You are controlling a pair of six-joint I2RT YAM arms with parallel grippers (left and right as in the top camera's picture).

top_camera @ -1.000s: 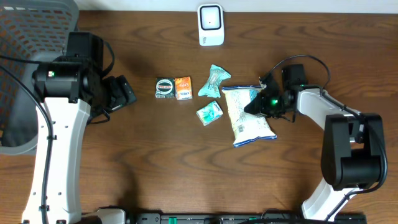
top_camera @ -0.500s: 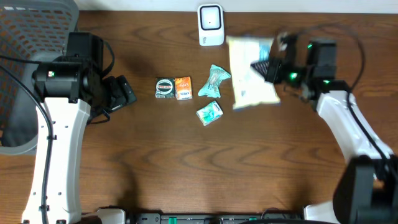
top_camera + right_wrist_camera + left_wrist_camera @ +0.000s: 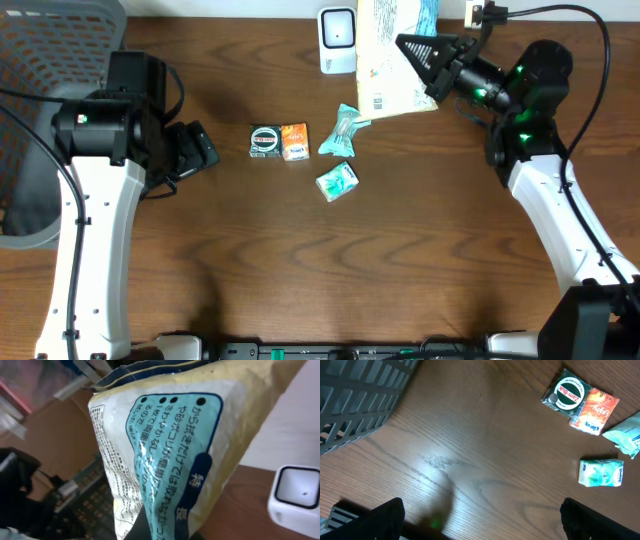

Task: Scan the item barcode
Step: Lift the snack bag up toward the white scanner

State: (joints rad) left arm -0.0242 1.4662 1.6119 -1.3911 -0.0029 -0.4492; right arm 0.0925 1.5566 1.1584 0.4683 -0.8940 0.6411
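Dark wood-grain bench (image 3: 300, 270) under us, a grey mesh basket (image 3: 45, 45) at its far left corner and a pale wall behind. A white scanner (image 3: 339, 40) stands at the far edge. Mid-bench, a green Zam-Buk box (image 3: 566, 396) touches an orange box (image 3: 594, 410) whose lettering won't quite read. Near them lie a teal wrapped packet (image 3: 345, 130) and a green tissue pack (image 3: 601, 471).

Over on the right, the right pincer (image 3: 425, 62) is clamped tight on the bag of cleaning wipes, holding it up off the bench just beside the scanner, its edge overlapping the scanner from above. The right wrist view fills with that bag: cream plastic, a teal panel packed with Japanese print, and the scanner low at the right.

The left pincer (image 3: 485, 525) is spread wide over bare wood, nothing between its fingers (image 3: 380, 520), well apart from the boxes.
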